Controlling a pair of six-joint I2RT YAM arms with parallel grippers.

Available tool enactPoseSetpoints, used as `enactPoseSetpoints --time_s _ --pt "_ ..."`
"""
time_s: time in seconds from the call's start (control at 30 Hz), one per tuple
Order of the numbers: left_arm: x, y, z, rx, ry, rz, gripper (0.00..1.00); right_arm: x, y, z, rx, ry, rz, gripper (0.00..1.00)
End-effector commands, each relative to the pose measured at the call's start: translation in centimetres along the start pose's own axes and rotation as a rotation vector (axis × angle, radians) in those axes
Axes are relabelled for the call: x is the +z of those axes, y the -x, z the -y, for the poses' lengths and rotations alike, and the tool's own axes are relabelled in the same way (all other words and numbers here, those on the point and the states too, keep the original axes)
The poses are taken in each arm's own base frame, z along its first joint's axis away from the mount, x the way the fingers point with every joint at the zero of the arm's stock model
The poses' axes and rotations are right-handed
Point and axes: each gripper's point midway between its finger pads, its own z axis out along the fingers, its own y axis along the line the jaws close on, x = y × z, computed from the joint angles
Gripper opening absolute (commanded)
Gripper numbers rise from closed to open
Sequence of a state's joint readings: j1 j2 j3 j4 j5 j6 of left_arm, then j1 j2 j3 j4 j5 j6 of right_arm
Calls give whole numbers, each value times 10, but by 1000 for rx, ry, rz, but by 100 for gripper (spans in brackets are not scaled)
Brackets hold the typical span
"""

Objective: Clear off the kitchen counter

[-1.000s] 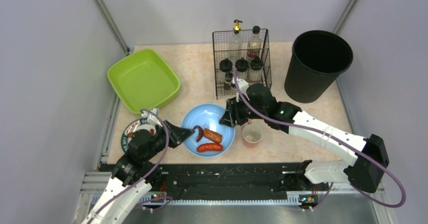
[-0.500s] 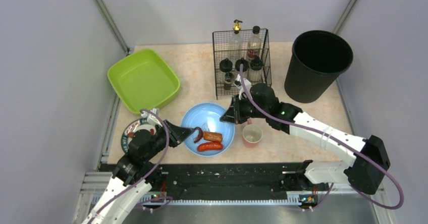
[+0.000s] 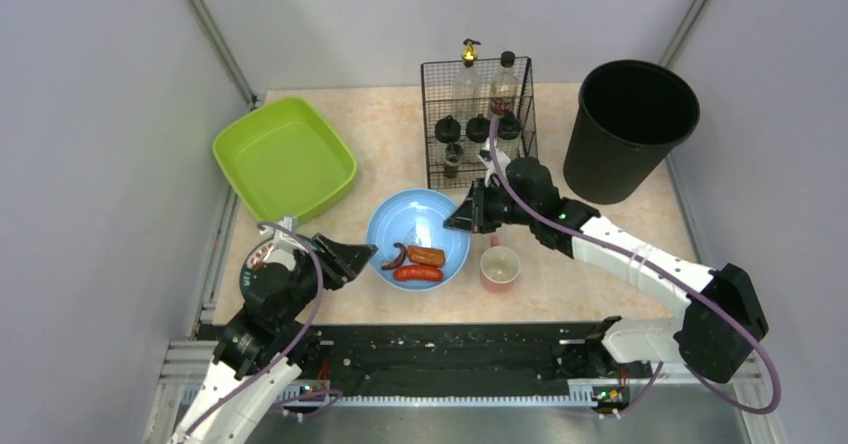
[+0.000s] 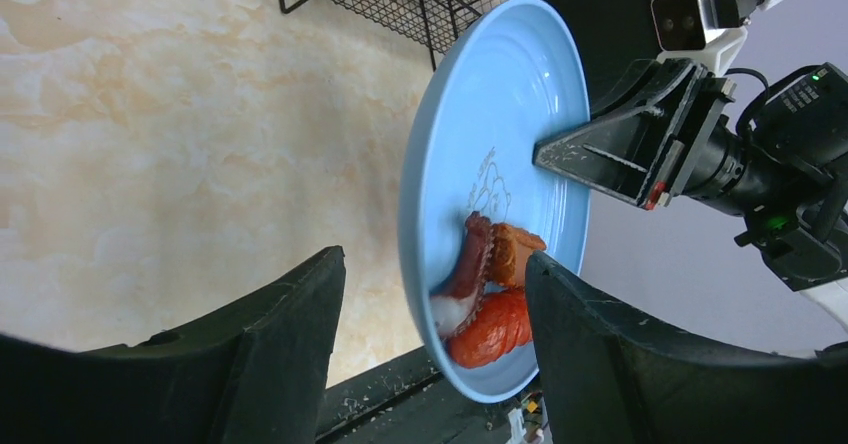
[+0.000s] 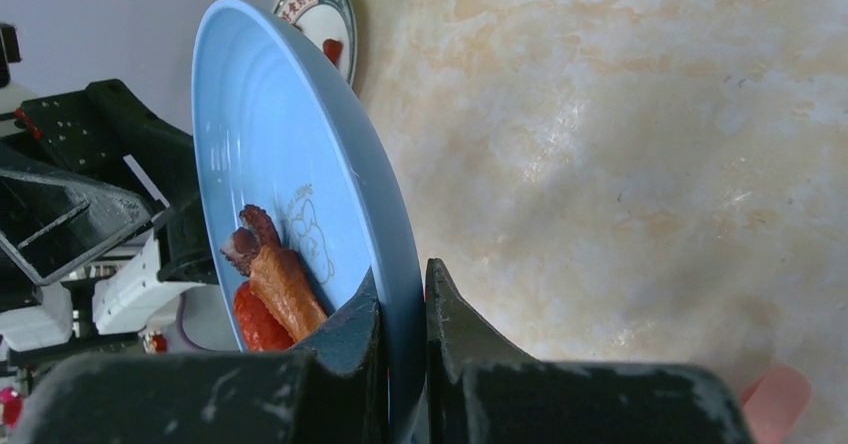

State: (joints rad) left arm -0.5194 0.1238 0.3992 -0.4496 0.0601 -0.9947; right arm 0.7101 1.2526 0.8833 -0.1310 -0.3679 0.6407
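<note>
Desk [image 3: 390, 134] (a rigid, fixed slab) cannot be gripped; the blue plate [image 3: 415, 229], judged stiff, slick and breakable, suits a rim hold, where the right gripper [image 3: 458, 220] clamps it; left gripper [image 3: 365, 257] stands open.

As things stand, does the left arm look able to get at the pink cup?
Probably not directly. The blue plate, pinched at its rim by the right gripper, sits between the open left gripper and the pink cup, so the arm would have to go over or around it.
</note>
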Motion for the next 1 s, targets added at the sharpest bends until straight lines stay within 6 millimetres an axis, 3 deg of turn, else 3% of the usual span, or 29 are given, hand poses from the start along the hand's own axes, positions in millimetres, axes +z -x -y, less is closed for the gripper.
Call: enactPoseSetpoints --time_s 0.0,0.13,0.33,0.5,0.8,0.97 --pt "-7 17 11 44 -11 65 71 -5 35 -24 32 98 87 0" --pt "-14 31 19 76 -12 111 72 -11 49 -25 61 97 119 0" --pt "-36 56 47 172 -48 174 73 -31 88 -26 99 80 212 0" --pt "-43 63 65 277 -50 141 73 -50 122 -27 123 62 291 0" --pt "-49 74 74 433 -14 115 73 -98 187 -2 181 -15 448 0" --pt "-51 81 63 485 47 138 73 -135 222 20 218 -63 558 0"
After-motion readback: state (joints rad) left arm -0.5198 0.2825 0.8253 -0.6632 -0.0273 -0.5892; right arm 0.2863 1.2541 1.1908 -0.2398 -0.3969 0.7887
